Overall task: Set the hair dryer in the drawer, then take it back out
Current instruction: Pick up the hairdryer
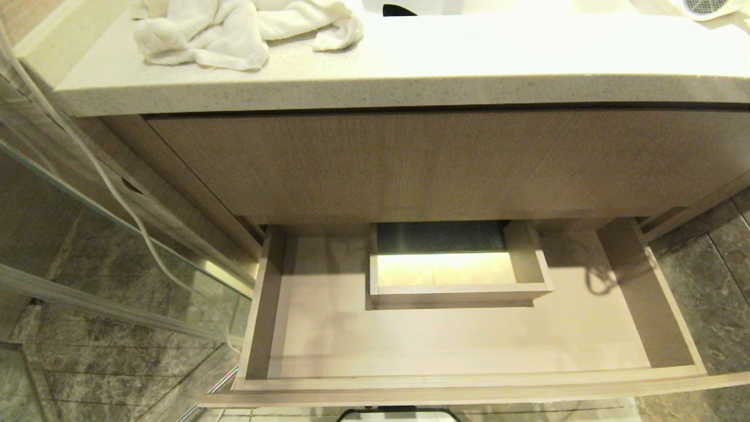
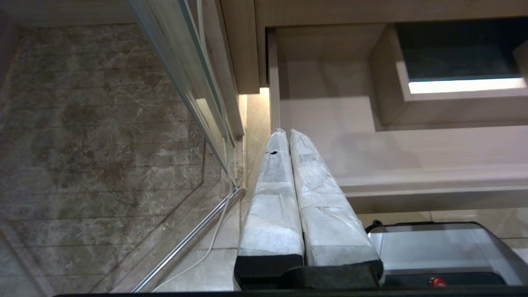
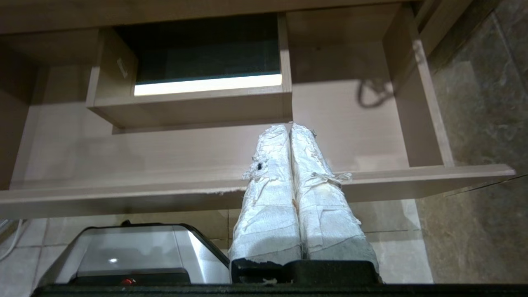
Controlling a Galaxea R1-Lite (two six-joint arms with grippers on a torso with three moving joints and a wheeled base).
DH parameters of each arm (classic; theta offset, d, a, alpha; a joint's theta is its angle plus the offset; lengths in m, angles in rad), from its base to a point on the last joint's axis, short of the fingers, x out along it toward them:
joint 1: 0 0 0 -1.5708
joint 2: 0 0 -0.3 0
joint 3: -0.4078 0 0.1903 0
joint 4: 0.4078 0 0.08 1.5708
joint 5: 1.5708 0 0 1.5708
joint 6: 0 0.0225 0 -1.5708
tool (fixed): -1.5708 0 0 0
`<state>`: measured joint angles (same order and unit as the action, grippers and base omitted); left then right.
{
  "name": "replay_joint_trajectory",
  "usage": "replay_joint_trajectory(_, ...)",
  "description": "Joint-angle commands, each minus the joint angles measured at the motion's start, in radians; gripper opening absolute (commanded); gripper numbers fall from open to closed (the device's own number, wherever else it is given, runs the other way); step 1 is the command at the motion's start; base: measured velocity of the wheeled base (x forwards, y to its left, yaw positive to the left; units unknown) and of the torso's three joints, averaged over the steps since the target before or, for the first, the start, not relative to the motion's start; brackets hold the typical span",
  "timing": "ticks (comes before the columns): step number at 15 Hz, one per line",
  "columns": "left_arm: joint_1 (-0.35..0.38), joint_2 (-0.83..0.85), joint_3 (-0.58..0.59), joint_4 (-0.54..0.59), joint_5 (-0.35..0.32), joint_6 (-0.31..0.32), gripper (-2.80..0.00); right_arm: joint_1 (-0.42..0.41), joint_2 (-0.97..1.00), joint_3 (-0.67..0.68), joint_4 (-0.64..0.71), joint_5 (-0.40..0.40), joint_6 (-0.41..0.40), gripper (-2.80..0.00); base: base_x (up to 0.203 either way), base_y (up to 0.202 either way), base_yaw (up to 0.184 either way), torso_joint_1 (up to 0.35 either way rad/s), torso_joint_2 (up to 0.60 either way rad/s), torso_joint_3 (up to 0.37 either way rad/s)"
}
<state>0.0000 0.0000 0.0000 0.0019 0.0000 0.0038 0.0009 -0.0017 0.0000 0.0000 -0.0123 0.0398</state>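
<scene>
Both grippers point(image 2: 287, 134) point(image 3: 290, 128) closed, hair dryer point(image 1: 712, 7) well apart.

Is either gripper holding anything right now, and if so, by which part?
Nothing is held. The left gripper and right gripper are both shut on nothing in front of the open drawer.

All views above open drawer point(image 1: 457, 351)

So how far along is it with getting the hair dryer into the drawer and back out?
The drawer stands pulled open with nothing on its floor. The hair dryer lies on the countertop, at the head view's top right edge. Nothing is in hand: the left gripper and right gripper are shut and empty before the drawer. Whether the dryer has already been in cannot be told.
</scene>
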Motion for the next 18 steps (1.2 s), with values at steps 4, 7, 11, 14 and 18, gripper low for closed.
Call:
replay_joint_trajectory(4, 0.000, 0.000, 0.000, 0.000, 0.000, -0.001, -2.80, 0.001, 0.000, 0.000, 0.000, 0.001, 0.000, -2.80, 0.000, 0.000, 0.000, 0.298, -0.51, -0.242)
replay_joint_trajectory(7, 0.000, 0.000, 0.000, 0.000, 0.000, 0.001, -2.80, 0.001, 0.000, 0.000, 0.000, 0.000, 0.000, -2.80, 0.000, 0.000, 0.000, 0.288, -0.54, -0.258)
replay_joint_trajectory(11, 0.000, 0.000, 0.001, 0.000, 0.000, 0.001, -2.80, 0.001, 0.000, 0.000, 0.000, 0.000, 0.000, -2.80, 0.000, 0.000, 0.000, 0.295, -0.57, -0.276)
replay_joint_trajectory(14, 0.000, 0.000, 0.000, 0.000, 0.000, 0.001, -2.80, 0.001, 0.000, 0.000, 0.000, 0.000, 0.000, -2.80, 0.000, 0.000, 0.000, 0.316, -0.61, -0.294)
replay_joint_trajectory(18, 0.000, 0.000, 0.000, 0.000, 0.000, 0.001, -2.80, 0.001, -0.001, 0.000, 0.000, 0.001, 0.000, -2.80, 0.000, 0.000, 0.000, 0.230, -0.44, -0.218)
